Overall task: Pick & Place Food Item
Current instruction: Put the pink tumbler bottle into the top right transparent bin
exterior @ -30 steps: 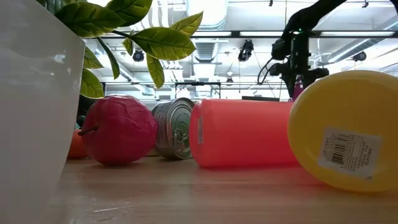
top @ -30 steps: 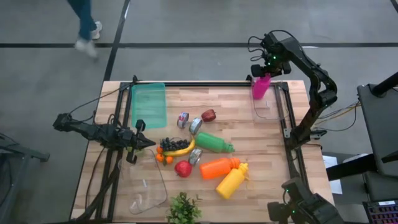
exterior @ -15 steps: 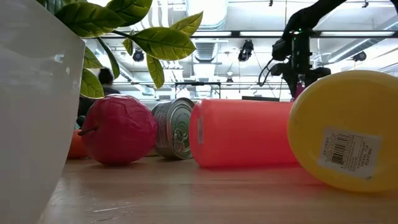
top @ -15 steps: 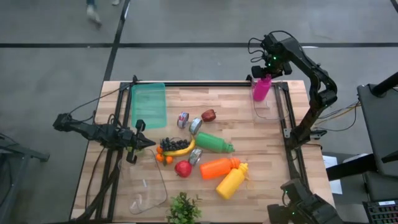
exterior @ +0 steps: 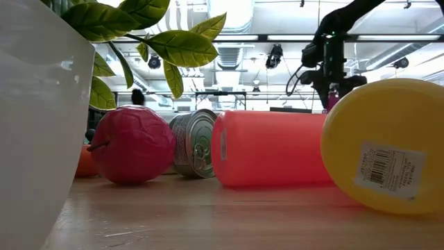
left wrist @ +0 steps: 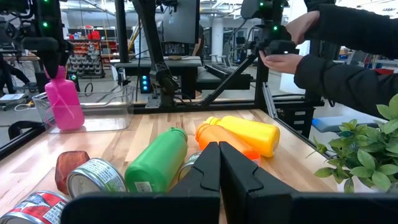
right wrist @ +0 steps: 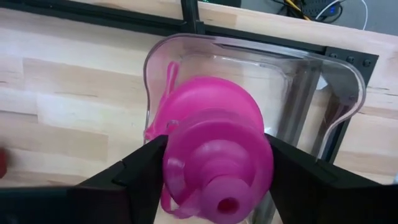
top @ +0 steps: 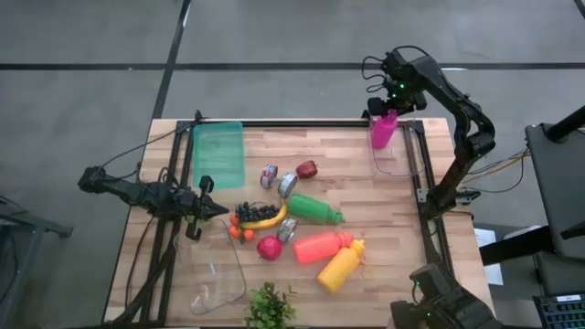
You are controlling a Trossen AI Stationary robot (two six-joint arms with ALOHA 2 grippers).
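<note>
A pink squeeze bottle (top: 383,130) stands upright over a clear plastic container (top: 395,157) at the table's far right corner. My right gripper (top: 388,111) is above it, opening around the bottle. In the left wrist view the bottle's (left wrist: 64,102) lower part sits within the container's walls (left wrist: 93,112); whether its base rests there I cannot tell. My left gripper (top: 223,211) waits at the table's left, shut, fingertips (left wrist: 219,165) pointing toward the pile of food items. My right gripper is opening around the pink bottle between its two fingers (right wrist: 146,165) at the upper body just under the cap (right wrist: 217,155). It comes from above, pointing down. The bottle stays upright below the fingers, with the clear container (right wrist: 311,81) under it.
In the table's middle lie a green bottle (top: 315,209), orange bottle (top: 322,245), yellow bottle (top: 340,265), three cans (top: 287,185), a dark red fruit (top: 307,169), a red fruit (top: 269,247), a banana and grapes (top: 260,216). A green tray (top: 218,153) sits far left, a plant (top: 270,306) near. A person's hands (left wrist: 286,43) show beyond the table.
Nothing on the table has visibly moved. A person beyond the far edge has walked out of the high view.
</note>
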